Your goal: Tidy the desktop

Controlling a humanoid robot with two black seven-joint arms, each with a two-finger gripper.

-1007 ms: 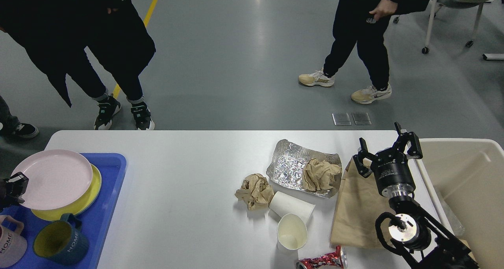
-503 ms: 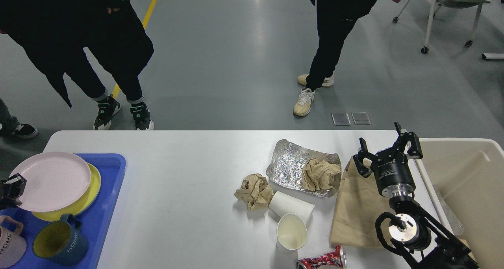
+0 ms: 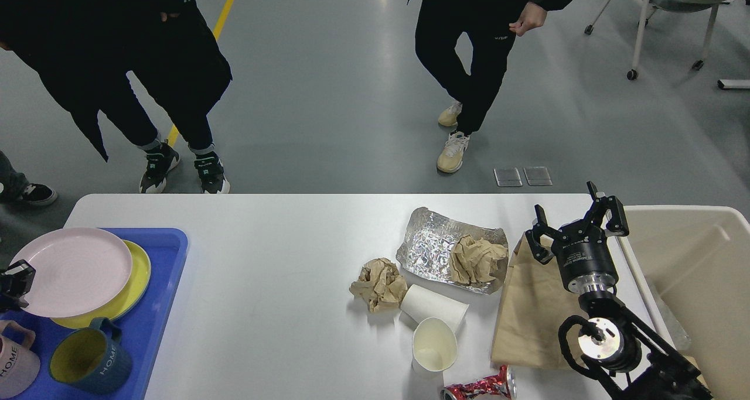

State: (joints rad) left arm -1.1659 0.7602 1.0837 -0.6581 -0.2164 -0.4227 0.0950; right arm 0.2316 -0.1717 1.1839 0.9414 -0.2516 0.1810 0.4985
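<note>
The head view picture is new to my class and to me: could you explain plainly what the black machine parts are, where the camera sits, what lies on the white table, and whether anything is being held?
The camera sits in a robot's head, looking forward and down, so you see its own arms. The black jointed part at lower right is its right arm, ending in the right gripper, a two-finger claw. It is open and holds nothing, above a flat brown paper bag. The left gripper only peeks in at the left edge beside a pink plate; I cannot tell if it grips it. On the desktop lie a foil sheet, two crumpled paper balls, two paper cups and a crushed red can. A blue tray at left carries plates and mugs. A cream bin stands at right. People stand behind.
</note>
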